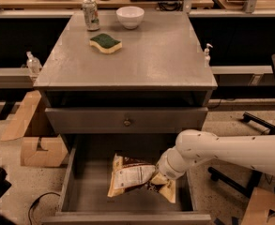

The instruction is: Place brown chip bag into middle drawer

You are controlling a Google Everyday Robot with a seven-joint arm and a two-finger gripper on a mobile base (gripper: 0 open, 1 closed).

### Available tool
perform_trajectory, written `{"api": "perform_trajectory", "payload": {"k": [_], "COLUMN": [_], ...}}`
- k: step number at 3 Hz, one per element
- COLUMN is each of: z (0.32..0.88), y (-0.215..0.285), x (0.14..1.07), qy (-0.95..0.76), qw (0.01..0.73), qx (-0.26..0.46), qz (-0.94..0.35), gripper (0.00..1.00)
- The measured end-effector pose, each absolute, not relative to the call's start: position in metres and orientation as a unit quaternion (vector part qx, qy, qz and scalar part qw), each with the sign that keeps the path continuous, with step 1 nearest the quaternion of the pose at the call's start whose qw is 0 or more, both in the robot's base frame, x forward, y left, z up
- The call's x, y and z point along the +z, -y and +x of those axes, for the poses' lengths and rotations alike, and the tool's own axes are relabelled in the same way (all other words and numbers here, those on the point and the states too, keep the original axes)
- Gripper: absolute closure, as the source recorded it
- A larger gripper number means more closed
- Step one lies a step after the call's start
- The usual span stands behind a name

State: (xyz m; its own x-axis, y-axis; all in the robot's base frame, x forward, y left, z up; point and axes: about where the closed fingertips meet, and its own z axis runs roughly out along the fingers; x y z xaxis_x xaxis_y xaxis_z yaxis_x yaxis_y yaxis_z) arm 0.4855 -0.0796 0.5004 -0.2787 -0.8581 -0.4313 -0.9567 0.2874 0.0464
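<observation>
The brown chip bag [130,176] lies tilted inside the open middle drawer [83,191], white back panel up, with its yellow-cream edges showing. My gripper [152,183] reaches in from the right on the white arm [221,151] and is opening at the bag's right end. The bag rests on the drawer floor, right of centre. The fingertips are mostly hidden behind the wrist and the bag.
A closed drawer front with a round knob [126,122] sits above. On the cabinet top stand a green-yellow sponge [105,42], a can [90,14] and a white bowl [130,17]. Cardboard boxes [41,149] lie at left and a chair base [263,121] at right.
</observation>
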Motion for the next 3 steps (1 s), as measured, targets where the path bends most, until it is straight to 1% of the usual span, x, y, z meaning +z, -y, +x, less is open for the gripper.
{"api": "perform_trajectory", "payload": {"k": [2,3], "z": [0.484,0.4834], "y": [0.0782,0.0776], "x": [0.4987,0.498], "qy": [-0.785,-0.784], "qw": [0.162,0.162], "qx": [0.152,0.153], "qz": [-0.579,-0.579], "gripper": [0.14,0.0]}}
